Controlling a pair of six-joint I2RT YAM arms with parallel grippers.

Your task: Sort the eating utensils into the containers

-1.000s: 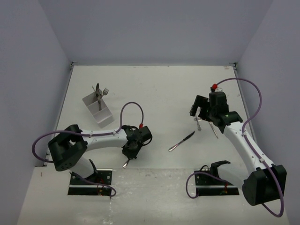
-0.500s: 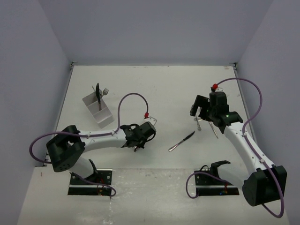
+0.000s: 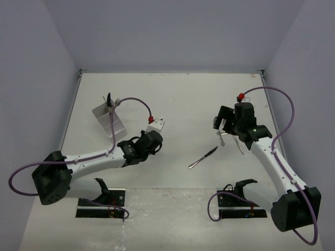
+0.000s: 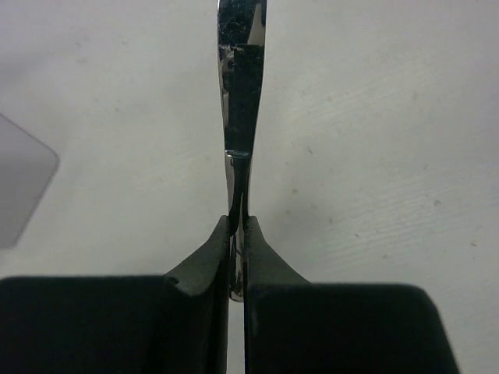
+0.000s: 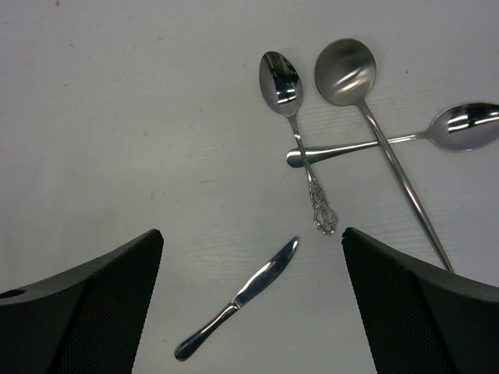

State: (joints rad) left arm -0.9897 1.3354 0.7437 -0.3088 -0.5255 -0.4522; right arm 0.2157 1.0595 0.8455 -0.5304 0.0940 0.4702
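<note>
Okay, the left hand (image 4: pixel 238 226) is off the desk (image 3: pixel 183 99) now. A second ago it was down picking. Since then the arm has swung round and stretched out low toward the holder (image 3: pixel 107 124). The hand is clenched on a silver utensil (image 4: pixel 242 93), both fingers pinching its thin neck, with the blade sticking out ahead. The working end is in view, so I can tell it is a knife.

So the pick looks done and the drop is what's left. The utensil is near the holder, to its right and nearer the robot, not over a compartment yet. A fork (image 3: pixel 118 101) and a darker piece already stand in the holder's far end.

The right hand (image 5: pixel 251 234) is unchanged, fingers spread wide and holding nothing. It hovers well right of the holder over three spoons (image 5: pixel 281 78) and a knife (image 5: pixel 238 300), all lying flat.
</note>
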